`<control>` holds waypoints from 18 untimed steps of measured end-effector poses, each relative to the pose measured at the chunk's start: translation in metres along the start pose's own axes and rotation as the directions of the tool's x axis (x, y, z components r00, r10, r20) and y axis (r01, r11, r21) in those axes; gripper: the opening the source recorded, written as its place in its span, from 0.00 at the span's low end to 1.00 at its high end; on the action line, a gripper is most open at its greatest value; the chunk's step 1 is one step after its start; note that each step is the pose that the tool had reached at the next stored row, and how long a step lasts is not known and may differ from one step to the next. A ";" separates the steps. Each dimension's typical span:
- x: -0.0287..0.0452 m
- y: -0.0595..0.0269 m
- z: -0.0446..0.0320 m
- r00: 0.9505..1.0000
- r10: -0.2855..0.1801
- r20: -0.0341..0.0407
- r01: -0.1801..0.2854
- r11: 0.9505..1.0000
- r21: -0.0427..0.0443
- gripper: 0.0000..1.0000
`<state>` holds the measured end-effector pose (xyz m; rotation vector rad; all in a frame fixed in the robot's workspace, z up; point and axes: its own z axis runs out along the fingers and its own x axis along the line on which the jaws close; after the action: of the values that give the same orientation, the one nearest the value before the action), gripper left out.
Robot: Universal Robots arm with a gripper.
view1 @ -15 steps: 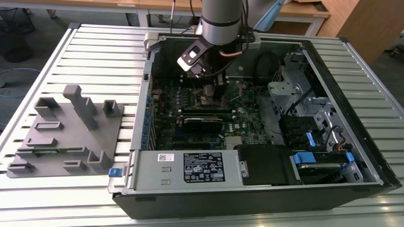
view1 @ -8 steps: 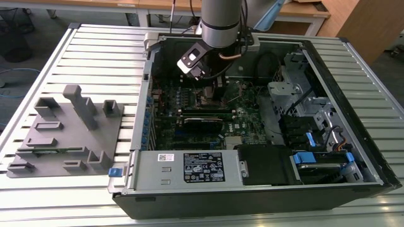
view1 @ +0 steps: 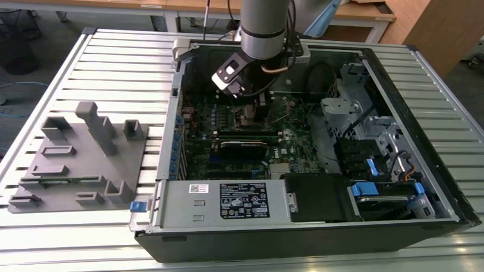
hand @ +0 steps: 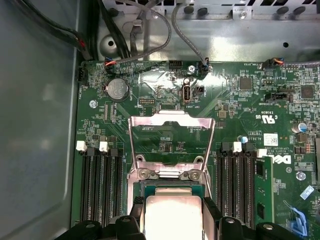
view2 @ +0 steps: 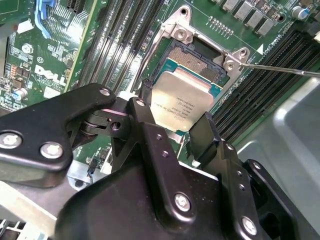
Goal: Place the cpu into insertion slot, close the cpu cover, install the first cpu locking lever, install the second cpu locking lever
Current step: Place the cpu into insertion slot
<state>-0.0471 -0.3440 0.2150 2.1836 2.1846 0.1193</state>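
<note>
Right now I have the gripper (view2: 174,111) grasping the cpu (view2: 186,97) over the slot (view2: 199,59), cover (hand: 172,122) open.

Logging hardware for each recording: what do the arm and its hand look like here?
The arm is a smooth grey cylinder ringed by a black band. The hand is matte black, built of angular linkage plates joined by silver screws, and ends in two narrow fingers.

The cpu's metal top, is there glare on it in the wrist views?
In the first wrist view the cpu is washed nearly white by glare; in the second wrist view it shows only a soft sheen, still grey.
</note>
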 end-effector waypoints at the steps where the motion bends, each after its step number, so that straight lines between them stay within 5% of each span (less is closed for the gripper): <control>1: 0.0000 -0.0003 0.0004 1.000 0.000 0.000 0.000 1.000 0.000 0.54; 18: -0.0001 -0.0035 0.0117 1.000 0.004 0.000 -0.004 1.000 0.000 0.54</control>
<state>-0.0495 -0.3438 0.2030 2.1877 2.1804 0.1195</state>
